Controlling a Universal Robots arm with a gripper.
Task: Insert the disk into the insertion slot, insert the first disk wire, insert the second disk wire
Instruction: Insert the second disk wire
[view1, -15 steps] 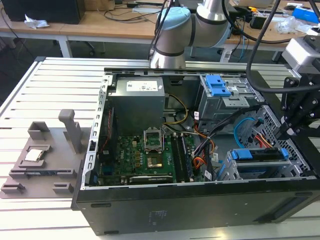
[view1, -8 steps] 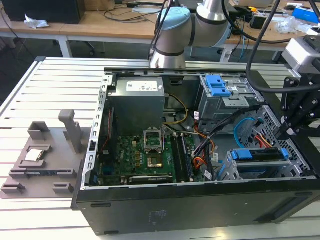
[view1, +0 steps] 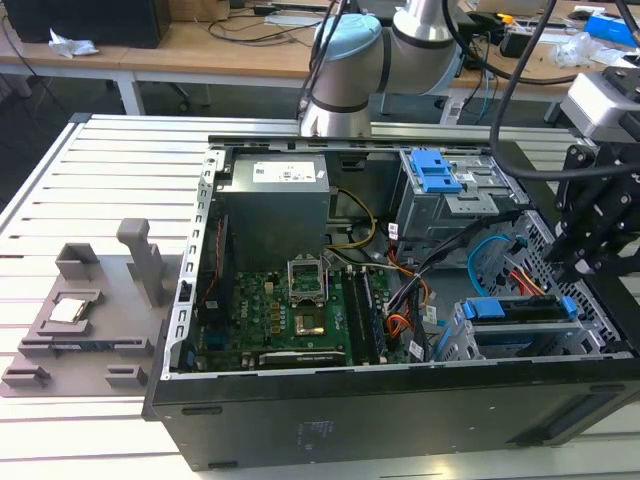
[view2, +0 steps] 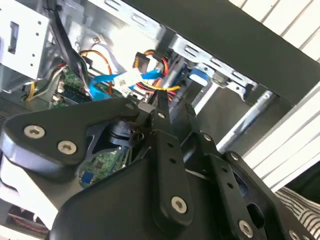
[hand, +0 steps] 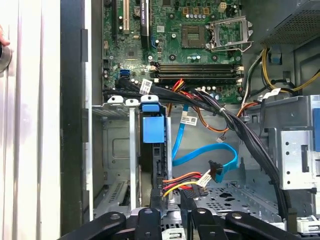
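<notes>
the disk (hand: 152, 131) is seated in the insertion slot (hand: 114, 150) — its blue carrier showing. the gripper (hand: 171, 199) is held at the plug end of the first disk wire (hand: 182, 178); it is parted, not clamped. the second disk wire (hand: 200, 156) is looped just beside.

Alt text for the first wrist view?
Open PC case: the disk in its blue carrier sits in the slot, the gripper close to the red-orange wire at its end. The light-blue cable loops beside it, motherboard beyond.
</notes>
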